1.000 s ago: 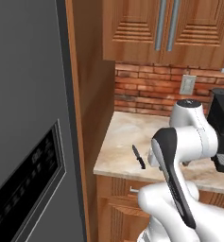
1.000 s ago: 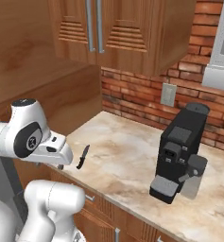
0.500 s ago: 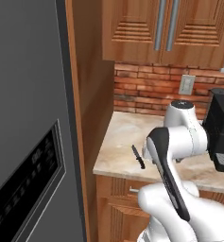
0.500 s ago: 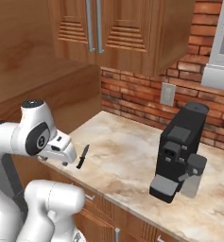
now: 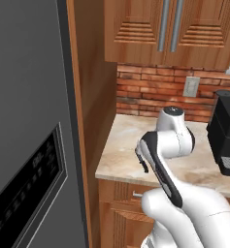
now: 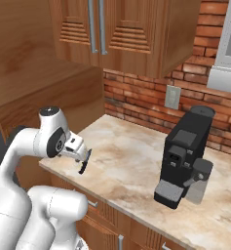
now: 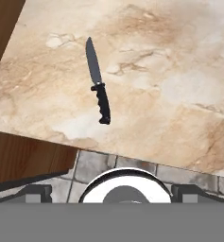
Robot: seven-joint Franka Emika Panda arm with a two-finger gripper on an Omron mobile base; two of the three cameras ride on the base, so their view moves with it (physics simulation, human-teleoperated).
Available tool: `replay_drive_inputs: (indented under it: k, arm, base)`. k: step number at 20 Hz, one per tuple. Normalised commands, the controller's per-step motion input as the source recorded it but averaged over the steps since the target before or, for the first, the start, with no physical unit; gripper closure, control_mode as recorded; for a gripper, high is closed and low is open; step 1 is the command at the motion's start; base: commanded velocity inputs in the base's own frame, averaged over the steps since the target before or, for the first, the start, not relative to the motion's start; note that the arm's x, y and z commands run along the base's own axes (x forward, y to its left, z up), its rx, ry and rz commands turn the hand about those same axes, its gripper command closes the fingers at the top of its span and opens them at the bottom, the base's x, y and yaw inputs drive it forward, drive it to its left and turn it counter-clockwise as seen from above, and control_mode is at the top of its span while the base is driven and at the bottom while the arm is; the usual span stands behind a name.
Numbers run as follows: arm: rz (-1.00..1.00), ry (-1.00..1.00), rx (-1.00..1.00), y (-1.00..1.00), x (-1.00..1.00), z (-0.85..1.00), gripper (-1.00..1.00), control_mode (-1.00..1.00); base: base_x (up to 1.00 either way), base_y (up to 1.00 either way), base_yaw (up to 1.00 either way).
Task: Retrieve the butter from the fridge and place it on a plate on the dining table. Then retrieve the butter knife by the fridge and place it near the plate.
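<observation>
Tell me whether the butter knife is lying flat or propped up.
Lying flat. In the hand view the butter knife rests full length on the marbled counter, blade and dark handle both on the stone, near its front edge.

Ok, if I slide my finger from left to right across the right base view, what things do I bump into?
White robot arm → its tool just over the butter knife → bare marbled counter → wall outlet → black coffee machine.
</observation>
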Motion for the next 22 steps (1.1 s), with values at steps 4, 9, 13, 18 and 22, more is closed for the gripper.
replay_drive_inputs:
  k: [4, 9, 13, 18, 22]
  arm:
    - [0.29, 0.0, 0.0, 0.0, 1.0, -0.5, -1.0, -1.0]
    - [0.22, 0.06, -0.02, 0.0, 0.71, -0.52, -1.0, -1.0]
    - [-0.3, 0.2, -0.18, 0.2, 0.27, -0.33, -1.0, -1.0]
    - [-0.16, 0.09, -0.03, 0.02, 0.18, -0.16, -1.0, -1.0]
    - [0.02, 0.0, 0.08, -0.04, 0.11, -0.18, -1.0, -1.0]
  base:
    - [0.0, 0.0, 0.0]
    - [0.0, 0.0, 0.0]
    - [0.0, 0.0, 0.0]
    - [0.0, 0.0, 0.0]
    - [0.0, 0.0, 0.0]
